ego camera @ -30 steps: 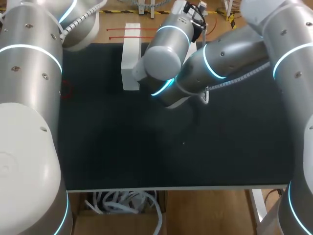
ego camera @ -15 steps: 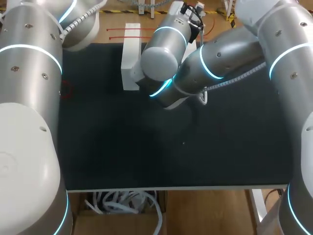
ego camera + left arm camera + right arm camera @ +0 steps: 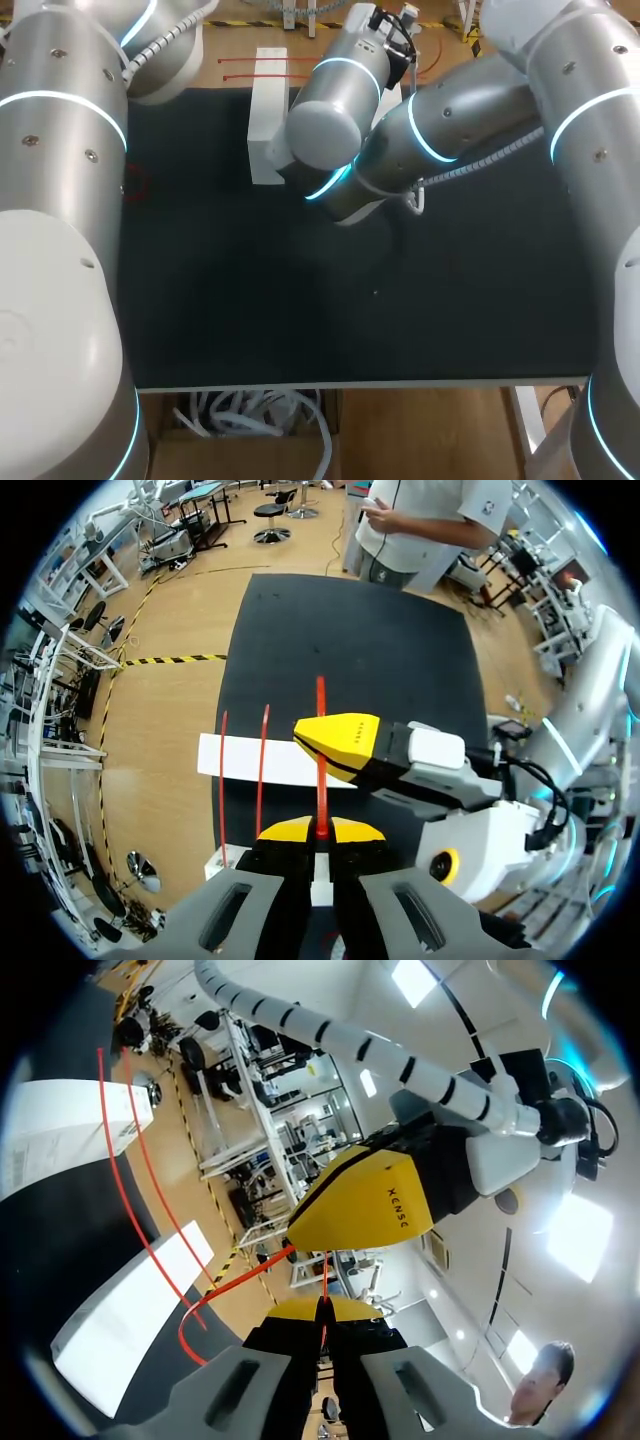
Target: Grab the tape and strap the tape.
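Left gripper [image 3: 320, 829] clamped on tape [image 3: 321, 695] | right gripper [image 3: 322, 1307] also clamped on it | right arm [image 3: 440, 130] had edged left, then settled | strapping probably underway

My left gripper [image 3: 320, 831] has its yellow tips pressed together on a thin strip of red tape [image 3: 320, 705], which runs straight ahead over the black table [image 3: 380, 650]. Just ahead, my right gripper [image 3: 338, 746] crosses the same strip; I cannot tell its hold from here. Beside it, a long white block [image 3: 245, 760] lies crosswise, with two more red strips [image 3: 263, 755] over it.
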Tool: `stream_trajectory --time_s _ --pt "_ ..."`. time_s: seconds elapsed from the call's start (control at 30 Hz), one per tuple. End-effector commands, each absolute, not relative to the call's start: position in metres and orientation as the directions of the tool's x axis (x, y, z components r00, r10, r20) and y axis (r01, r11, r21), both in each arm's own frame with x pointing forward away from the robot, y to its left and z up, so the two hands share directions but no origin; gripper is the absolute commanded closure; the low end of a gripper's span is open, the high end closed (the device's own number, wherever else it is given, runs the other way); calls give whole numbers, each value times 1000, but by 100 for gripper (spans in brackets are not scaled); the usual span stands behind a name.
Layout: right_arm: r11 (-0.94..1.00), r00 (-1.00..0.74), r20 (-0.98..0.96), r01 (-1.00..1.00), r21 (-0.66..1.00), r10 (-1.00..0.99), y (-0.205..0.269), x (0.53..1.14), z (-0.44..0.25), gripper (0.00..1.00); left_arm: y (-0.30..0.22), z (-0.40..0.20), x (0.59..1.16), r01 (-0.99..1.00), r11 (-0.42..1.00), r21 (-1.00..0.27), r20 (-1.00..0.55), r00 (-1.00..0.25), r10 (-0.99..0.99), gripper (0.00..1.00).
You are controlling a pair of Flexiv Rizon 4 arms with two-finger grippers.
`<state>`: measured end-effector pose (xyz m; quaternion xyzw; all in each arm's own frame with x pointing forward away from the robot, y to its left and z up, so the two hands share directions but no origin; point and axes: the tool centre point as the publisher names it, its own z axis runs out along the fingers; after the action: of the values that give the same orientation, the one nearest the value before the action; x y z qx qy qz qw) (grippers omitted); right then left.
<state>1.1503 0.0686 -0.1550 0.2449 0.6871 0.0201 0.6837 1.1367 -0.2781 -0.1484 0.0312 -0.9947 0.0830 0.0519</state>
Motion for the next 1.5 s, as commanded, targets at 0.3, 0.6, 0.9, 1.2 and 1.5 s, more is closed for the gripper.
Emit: stream_trajectory --time_s 0.3,0.6,0.9,1.2,1.5 --pt "878 54 -928 308 367 369 73 1145 -150 100 -281 -145 1143 -70 986 -151 124 -991 -51 100" --pt "879 52 -927 300 370 372 77 1143 -149 100 -281 -145 1143 -70 986 -151 124 -991 -51 100" --pt "881 52 -926 293 372 373 79 1143 -148 100 -281 -145 1143 -70 986 -151 124 -991 -51 100" --pt "882 51 -924 282 378 380 84 1147 -146 100 -281 -145 1143 -70 986 -151 124 -991 -51 100" --pt "883 50 -922 273 382 383 88 1150 -145 100 -281 -145 1143 -70 986 -151 124 -991 -51 100"
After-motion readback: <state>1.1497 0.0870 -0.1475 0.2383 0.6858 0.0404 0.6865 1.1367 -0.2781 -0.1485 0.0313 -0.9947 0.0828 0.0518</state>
